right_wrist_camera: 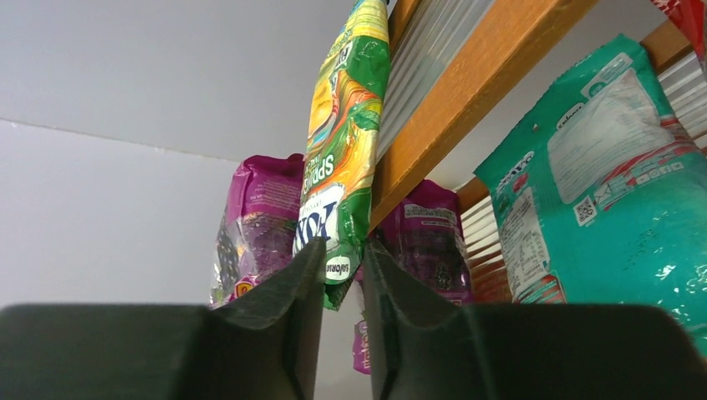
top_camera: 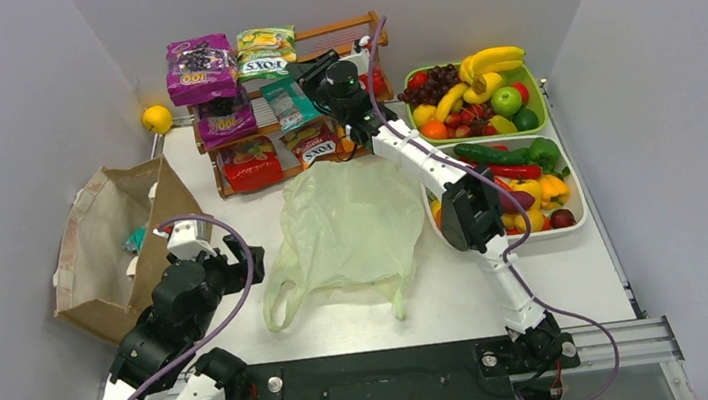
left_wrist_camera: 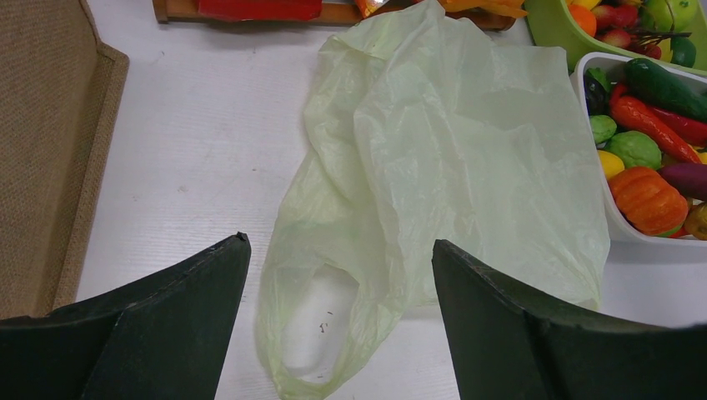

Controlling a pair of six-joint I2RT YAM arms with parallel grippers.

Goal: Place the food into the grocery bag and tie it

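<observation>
The pale green grocery bag lies flat in the middle of the table, handles toward me. My left gripper is open and empty. In the left wrist view it hovers over the bag's left handle loop. My right gripper reaches to the snack rack. In the right wrist view its jaws are closed on the lower edge of the green and yellow FOX'S packet, which stands on the top shelf. A yellow banana bunch lies in the fruit tray.
The wooden rack holds purple packets, a teal packet and red ones. A brown paper bag lies at the left. A green fruit tray and a white vegetable tray stand at the right.
</observation>
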